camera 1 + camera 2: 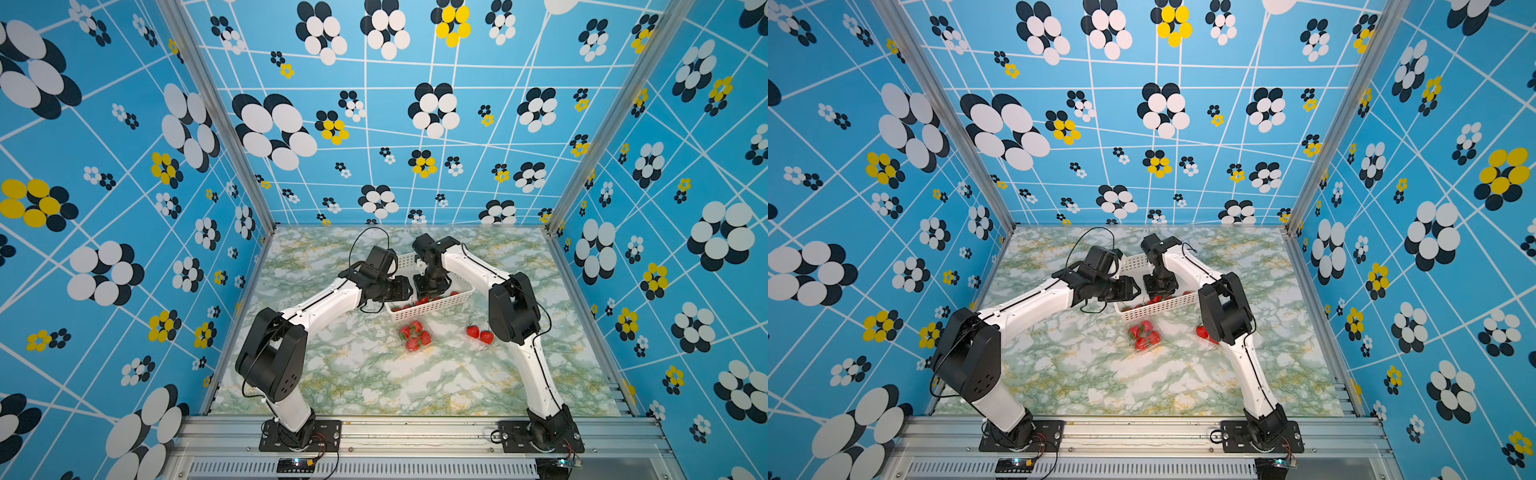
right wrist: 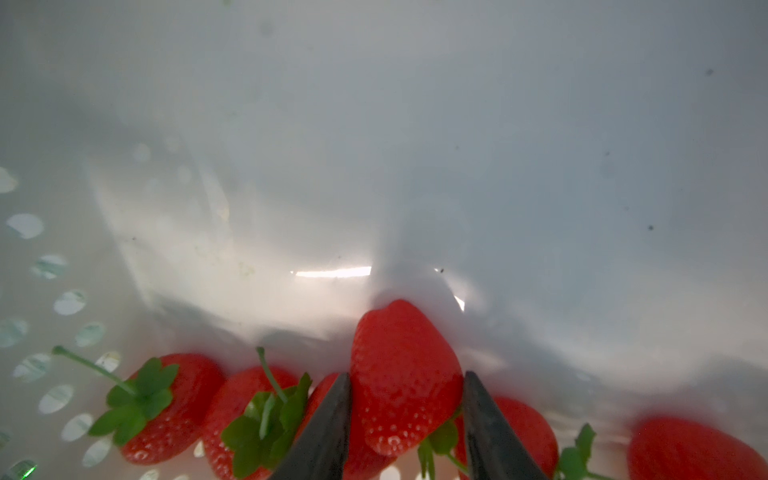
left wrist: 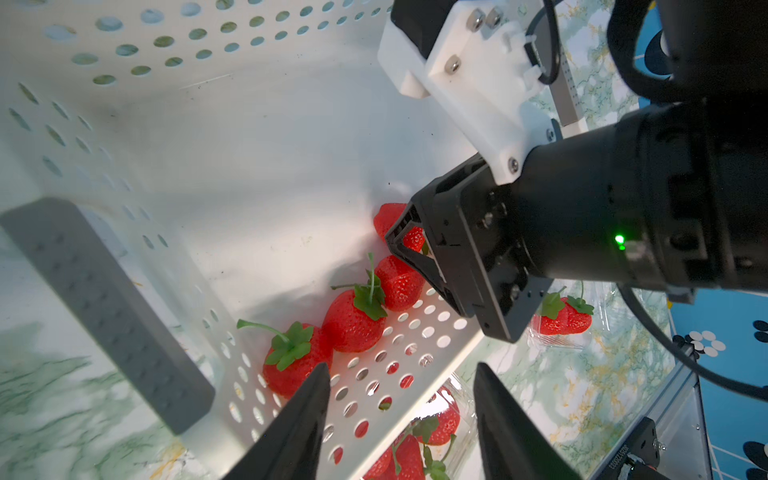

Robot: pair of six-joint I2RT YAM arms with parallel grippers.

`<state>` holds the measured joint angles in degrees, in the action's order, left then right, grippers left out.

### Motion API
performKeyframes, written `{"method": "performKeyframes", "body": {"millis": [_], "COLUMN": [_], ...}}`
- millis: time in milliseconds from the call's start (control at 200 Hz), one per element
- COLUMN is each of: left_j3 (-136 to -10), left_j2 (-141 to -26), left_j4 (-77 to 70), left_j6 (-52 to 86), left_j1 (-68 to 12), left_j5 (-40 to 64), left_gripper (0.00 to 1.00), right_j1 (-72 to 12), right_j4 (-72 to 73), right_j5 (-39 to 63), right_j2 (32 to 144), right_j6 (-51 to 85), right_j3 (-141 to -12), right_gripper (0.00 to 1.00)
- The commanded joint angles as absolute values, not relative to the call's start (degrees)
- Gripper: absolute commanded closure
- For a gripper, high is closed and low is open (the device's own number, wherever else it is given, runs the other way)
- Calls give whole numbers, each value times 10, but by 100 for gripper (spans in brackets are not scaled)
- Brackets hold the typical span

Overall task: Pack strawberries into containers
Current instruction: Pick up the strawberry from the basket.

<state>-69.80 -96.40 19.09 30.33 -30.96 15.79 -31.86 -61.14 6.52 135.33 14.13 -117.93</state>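
Several red strawberries point(image 3: 353, 320) lie along the near wall of a white perforated basket point(image 1: 432, 309) point(image 1: 1158, 309). My right gripper point(image 2: 407, 376) reaches down into the basket, and its fingers press both sides of one strawberry point(image 2: 405, 374). My left gripper point(image 3: 402, 368) is open at the basket's left end, hovering with both fingers higher than the wall point(image 3: 415, 332). One clear container point(image 1: 415, 334) point(image 1: 1145, 336) in front of the basket holds several strawberries. Another clear container point(image 3: 557, 338) to its right holds two strawberries point(image 1: 480, 332).
The basket stands mid-table on the marbled top point(image 1: 374, 382), between the two arms. The right arm's elbow point(image 1: 513, 307) hangs just beside the two-strawberry container. Patterned blue walls close in the back and both sides.
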Motion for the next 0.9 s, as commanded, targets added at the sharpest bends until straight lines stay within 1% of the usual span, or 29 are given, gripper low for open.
{"method": "performKeyframes", "body": {"millis": [0, 125, 245, 345, 730, 874, 894], "left_j3": [-696, -694, -694, -695, -700, -712, -713], "left_j2": [-952, -950, -950, -952, -952, -956, -957], "left_j4": [182, 183, 182, 181, 183, 189, 189], "left_j6": [293, 292, 291, 292, 292, 291, 290], "left_j1": [-303, -303, -303, -303, -304, -307, -308], "left_j5": [164, 163, 163, 165, 165, 167, 167], "left_gripper": [43, 43, 43, 43, 43, 43, 43], "right_j1": [-317, -317, -317, -316, -311, -305, -304], "right_j4": [-625, -626, -621, -616, -592, -592, -592], "right_j5": [54, 54, 46, 38, 10, 0, 1], "right_j2": [1384, 1381, 1366, 1353, 1281, 1251, 1230], "right_j6": [139, 139, 140, 141, 151, 152, 153], "right_j3": [-1188, -1184, -1173, -1171, -1193, -1179, -1175], "right_gripper": [59, 70, 76, 78, 80, 80, 80]}}
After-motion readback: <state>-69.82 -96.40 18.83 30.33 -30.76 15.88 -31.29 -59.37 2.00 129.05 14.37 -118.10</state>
